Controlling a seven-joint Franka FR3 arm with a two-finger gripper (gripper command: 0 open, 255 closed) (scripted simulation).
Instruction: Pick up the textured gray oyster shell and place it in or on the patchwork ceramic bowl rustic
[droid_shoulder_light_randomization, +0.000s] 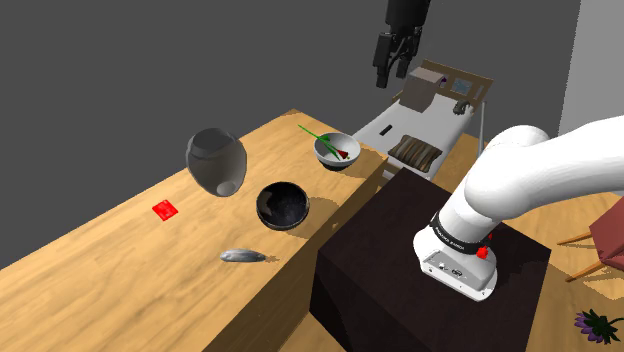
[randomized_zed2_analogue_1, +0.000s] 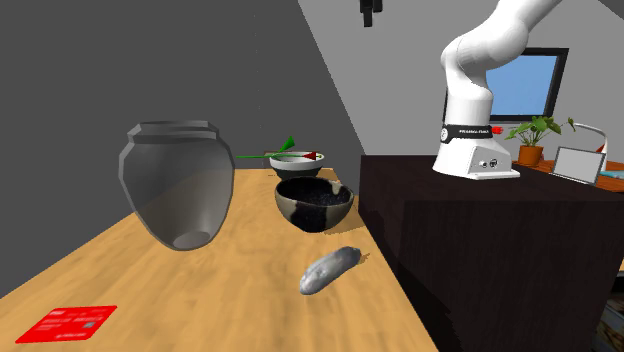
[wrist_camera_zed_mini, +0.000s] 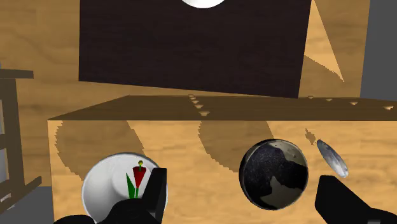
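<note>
**Red card (randomized_zed2_analogue_1: 68, 323) up front, shell waiting by the edge**

Red and flat, the card lies toward the wall-side edge of the worktop (droid_shoulder_light_randomization: 120, 270), well apart from the job. The grey oyster shell (randomized_zed2_analogue_1: 328, 270) lies flat near the opposite edge, the one facing the stand (droid_shoulder_light_randomization: 420, 250), with nothing touching it. Along that same edge sits the dark mottled bowl (randomized_zed2_analogue_1: 314, 203), near the shell but apart from it. It stands open side up, which suits a drop from above.

The pincer (droid_shoulder_light_randomization: 392, 62) hangs high over the worktop's far end. In the wrist view its two black fingers (wrist_camera_zed_mini: 156, 188) stand wide apart and hold nothing. That height and spread suggest the approach has not begun (a judgement, not a thing seen). From there the shell lies off to one side, so the hand would need to travel across and then descend.

By count: one shell, one card and one grey jar (randomized_zed2_analogue_1: 178, 185). There are two bowls, the dark one and a white one (randomized_zed2_analogue_1: 297, 162) at the far end, which carries a red-and-green sprig.
</note>
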